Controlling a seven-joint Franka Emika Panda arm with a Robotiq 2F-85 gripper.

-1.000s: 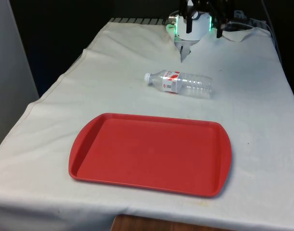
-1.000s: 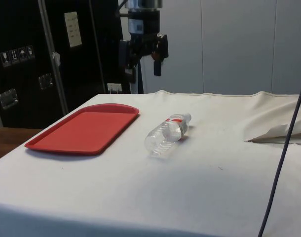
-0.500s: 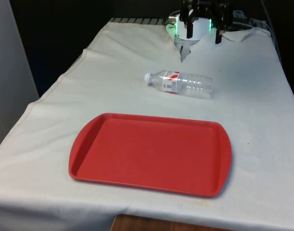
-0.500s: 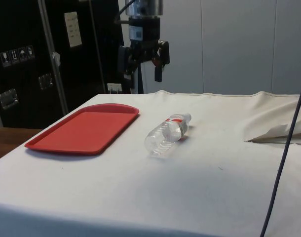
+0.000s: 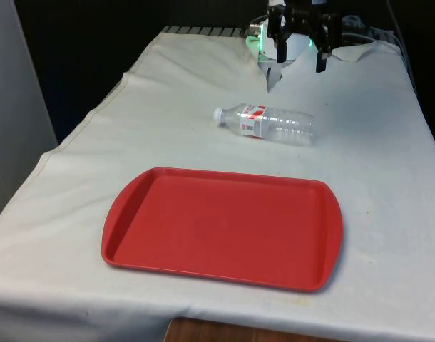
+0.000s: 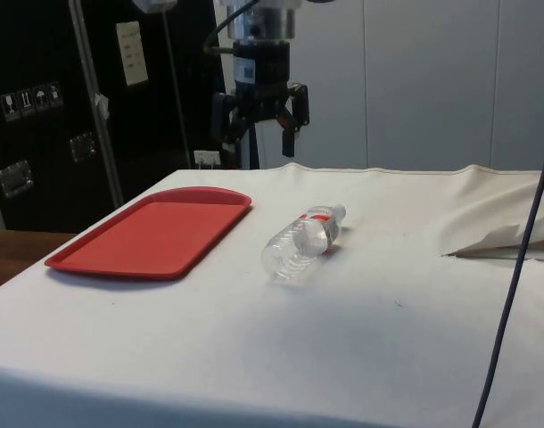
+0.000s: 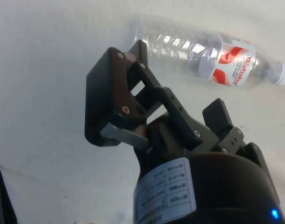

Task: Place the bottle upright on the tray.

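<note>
Your pincer [image 5: 302, 48] hangs in the air with its two black fingers [image 6: 288, 138] spread apart and nothing between them; you can see the same gap in the side view [image 6: 259, 125], where both fingers point down at the cloth without touching it. Below the pincer and a little nearer the tray lies the bottle [image 5: 266, 123], on its side on the white cloth [image 5: 374, 157], well apart from the fingers. It is a clear plastic bottle with a white cap and a red and white label around the neck end (the wrist view shows the label's lettering, though you cannot read all of it). In the front view its cap points toward the front view's left, and its ribbed body runs off to the front view's right. From the wrist the bottle [image 7: 212, 53] lies just past the tip of one finger [image 7: 115, 105], which partly covers its base end, but the side view makes plain that the pincer is high above it and not in contact. The red tray [image 5: 221, 228] sits flat on the cloth beyond the bottle from the pincer, toward the table's near edge, with bare cloth between tray and bottle. In the side view the tray [image 6: 152, 230] lies beside the bottle [image 6: 303, 241], not touching it.
</note>
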